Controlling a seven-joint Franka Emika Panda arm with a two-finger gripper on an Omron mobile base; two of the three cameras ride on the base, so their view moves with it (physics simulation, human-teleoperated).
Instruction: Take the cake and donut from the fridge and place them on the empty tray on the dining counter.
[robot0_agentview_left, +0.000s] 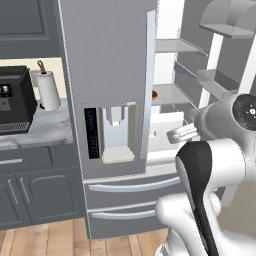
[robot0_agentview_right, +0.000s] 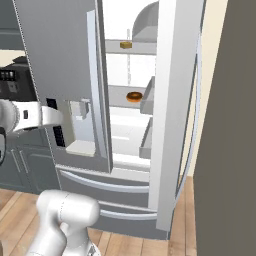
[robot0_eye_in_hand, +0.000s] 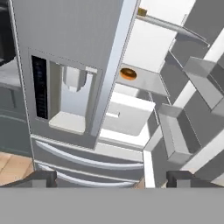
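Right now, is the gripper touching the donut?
Apart. In the hand view the gripper is open, outside the fridge, with the donut far beyond its fingertips on an inner shelf.

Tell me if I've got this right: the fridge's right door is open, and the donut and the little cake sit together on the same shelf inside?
Not quite. The fridge does stand with its right door open, but the two are on different shelves: the right base view shows the cake on a higher shelf and the donut on the shelf below it.
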